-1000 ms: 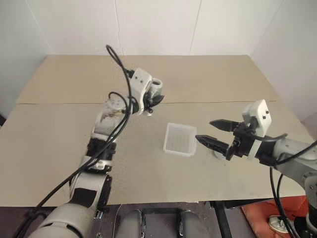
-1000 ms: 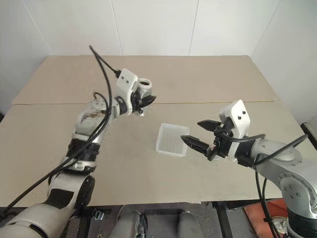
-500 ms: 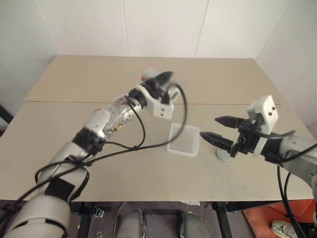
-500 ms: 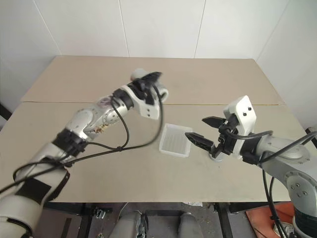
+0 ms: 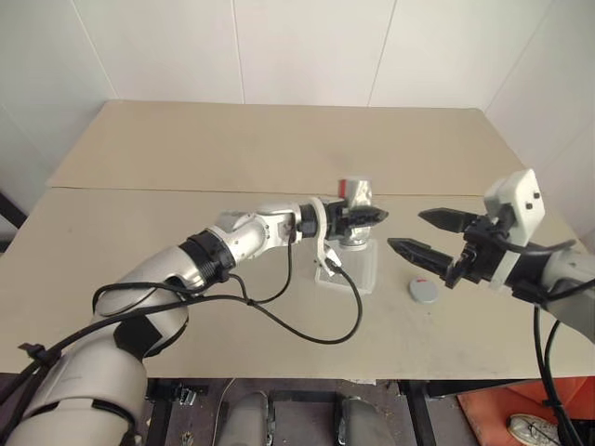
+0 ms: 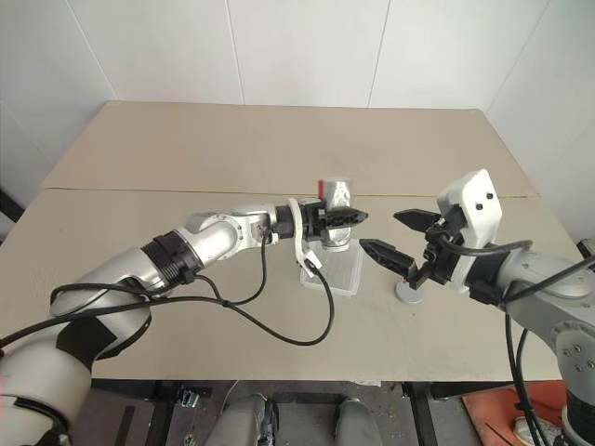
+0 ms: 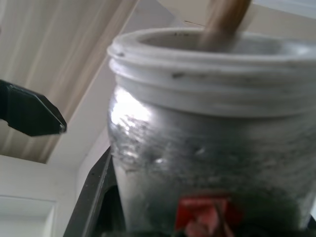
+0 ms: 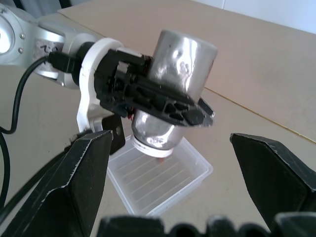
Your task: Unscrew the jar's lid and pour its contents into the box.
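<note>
While clamping the jar [image 8: 175, 94] upside down over the box [image 8: 160, 180], left gripper [image 5: 358, 216] pouring; right gripper [image 5: 426, 234] gaping wide beside box, lid [image 5: 424, 291] lying just beside.

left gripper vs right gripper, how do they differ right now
The left gripper is shut on the jar; the right gripper is open and holds nothing. The left gripper has the jar turned upside down, its open neck over the box; the right gripper hangs beside the box, above the lid that lies on the table. Both have two black fingers and point towards each other.
</note>
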Available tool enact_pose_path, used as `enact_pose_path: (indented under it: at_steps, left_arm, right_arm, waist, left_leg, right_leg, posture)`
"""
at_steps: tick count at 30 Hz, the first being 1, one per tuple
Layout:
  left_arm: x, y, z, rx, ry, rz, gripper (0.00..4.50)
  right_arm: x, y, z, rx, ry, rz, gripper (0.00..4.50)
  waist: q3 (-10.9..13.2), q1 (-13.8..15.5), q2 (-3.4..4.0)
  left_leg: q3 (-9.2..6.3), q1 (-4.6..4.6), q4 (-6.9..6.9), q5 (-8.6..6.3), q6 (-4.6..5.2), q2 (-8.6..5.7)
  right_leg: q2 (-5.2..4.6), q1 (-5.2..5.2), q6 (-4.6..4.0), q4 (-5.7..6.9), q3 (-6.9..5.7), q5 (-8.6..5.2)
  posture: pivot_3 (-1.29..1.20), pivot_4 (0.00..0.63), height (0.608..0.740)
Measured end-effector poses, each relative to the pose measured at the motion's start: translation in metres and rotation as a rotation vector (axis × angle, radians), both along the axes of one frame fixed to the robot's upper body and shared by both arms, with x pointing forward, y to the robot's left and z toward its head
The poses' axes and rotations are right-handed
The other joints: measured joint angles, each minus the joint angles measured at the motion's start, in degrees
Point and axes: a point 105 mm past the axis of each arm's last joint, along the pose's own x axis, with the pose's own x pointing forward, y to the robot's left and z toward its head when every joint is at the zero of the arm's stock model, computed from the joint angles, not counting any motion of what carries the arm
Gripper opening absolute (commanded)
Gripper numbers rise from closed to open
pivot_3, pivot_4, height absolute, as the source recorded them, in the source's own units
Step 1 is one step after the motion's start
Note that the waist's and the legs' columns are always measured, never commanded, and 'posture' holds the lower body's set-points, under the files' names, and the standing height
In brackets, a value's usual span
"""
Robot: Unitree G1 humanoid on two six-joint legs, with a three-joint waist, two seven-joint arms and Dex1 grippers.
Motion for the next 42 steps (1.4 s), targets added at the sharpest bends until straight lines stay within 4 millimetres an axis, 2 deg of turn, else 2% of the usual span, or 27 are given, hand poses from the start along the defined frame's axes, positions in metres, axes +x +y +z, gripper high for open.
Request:
enact_pose_path:
  at_steps: [6, 10, 16, 18, 20, 23, 26, 28, 34, 40, 42]
  left_arm:
    - [0.001, 0.001, 0.001, 0.007, -0.030, 0.000, 1.97]
    - [0.008, 0.006, 0.007, -0.049, 0.021, 0.050, 1.97]
    - [0.041, 0.041, 0.039, -0.571, 0.575, 0.313, 1.97]
    - [0.053, 0.059, 0.046, -0.815, 0.865, 0.427, 1.97]
    - [0.061, 0.077, 0.044, -1.023, 1.209, 0.506, 1.97]
    - [0.061, 0.105, 0.035, -1.241, 1.646, 0.502, 1.97]
    - [0.055, 0.127, 0.023, -1.387, 1.873, 0.437, 1.97]
    - [0.053, 0.145, 0.005, -1.491, 1.971, 0.414, 1.97]
    - [0.042, 0.175, -0.054, -1.615, 1.992, 0.432, 1.97]
    - [0.037, 0.179, -0.061, -1.624, 2.020, 0.311, 1.97]
    - [0.035, 0.181, -0.062, -1.625, 2.054, 0.282, 2.70]
  right_arm:
    - [0.000, 0.001, 0.001, 0.013, -0.014, -0.001, 4.48]
    - [-0.001, 0.001, 0.000, 0.015, -0.014, -0.002, 4.48]
    - [0.000, 0.000, 0.002, 0.019, -0.037, -0.005, 4.48]
    - [0.002, 0.000, 0.002, 0.027, -0.044, -0.003, 4.48]
    - [0.003, 0.004, 0.001, 0.034, -0.045, 0.014, 4.48]
    - [0.005, 0.009, 0.001, 0.041, -0.044, 0.040, 4.48]
    - [0.008, 0.010, 0.000, 0.043, -0.035, 0.053, 4.48]
    - [0.010, 0.011, 0.002, 0.048, -0.040, 0.057, 4.48]
    - [0.012, 0.016, 0.000, 0.062, -0.033, 0.085, 4.48]
    - [0.010, 0.019, 0.003, 0.065, -0.047, 0.111, 4.48]
    - [0.010, 0.019, 0.004, 0.066, -0.050, 0.117, 4.50]
  waist:
    - [0.00, -0.03, 0.00]
    - [0.00, -0.03, 0.00]
    - [-0.01, -0.30, 0.02]
    - [-0.01, -0.60, 0.02]
    - [-0.01, -0.99, 0.03]
    - [-0.02, -1.75, 0.03]
    - [-0.02, -2.09, 0.04]
    - [-0.02, -2.14, 0.04]
    - [-0.02, -1.33, 0.04]
    - [-0.03, -1.21, 0.04]
    - [-0.03, -1.31, 0.05]
  left_leg:
    - [0.00, 0.01, 0.00, 0.00, 0.00, 0.03]
    - [-0.01, 0.00, 0.01, 0.00, 0.00, 0.05]
    - [-0.02, 0.01, 0.03, 0.00, 0.00, 0.10]
    - [-0.03, 0.03, 0.04, 0.00, 0.00, 0.10]
    - [-0.02, 0.03, 0.07, 0.01, 0.00, 0.09]
    - [-0.05, 0.11, 0.07, 0.01, -0.01, 0.07]
    - [-0.06, 0.19, 0.06, 0.02, -0.02, 0.07]
    - [-0.06, 0.21, 0.07, 0.02, -0.02, 0.06]
    - [-0.07, 0.25, 0.07, 0.02, -0.02, 0.04]
    - [-0.08, 0.24, 0.07, 0.01, -0.02, 0.06]
    - [-0.08, 0.25, 0.06, 0.01, -0.02, 0.06]
  right_leg:
    - [-0.02, -0.02, 0.00, 0.01, 0.02, 0.00]
    - [-0.04, -0.03, 0.00, 0.03, 0.01, 0.00]
    - [-0.07, -0.06, 0.00, 0.03, 0.01, 0.00]
    - [-0.07, -0.01, 0.00, 0.06, 0.00, 0.00]
    - [-0.06, -0.01, 0.01, 0.08, 0.02, 0.00]
    - [-0.02, 0.02, 0.02, 0.06, 0.05, -0.01]
    - [0.01, 0.07, 0.02, 0.05, 0.09, -0.01]
    - [-0.01, 0.09, 0.02, 0.05, 0.11, -0.01]
    - [-0.05, 0.14, 0.00, 0.00, 0.07, 0.00]
    - [-0.08, 0.14, -0.01, -0.02, 0.07, 0.01]
    - [-0.08, 0.15, -0.01, -0.02, 0.06, 0.01]
  posture:
    - [0.00, 0.150, 0.740]
    - [0.00, 0.150, 0.740]
    - [0.00, 0.150, 0.740]
    - [0.00, 0.150, 0.740]
    - [0.00, 0.150, 0.740]
    - [0.00, 0.150, 0.740]
    - [0.00, 0.150, 0.740]
    - [0.00, 0.150, 0.740]
    - [0.00, 0.150, 0.740]
    - [0.00, 0.150, 0.740]
    - [0.00, 0.150, 0.740]
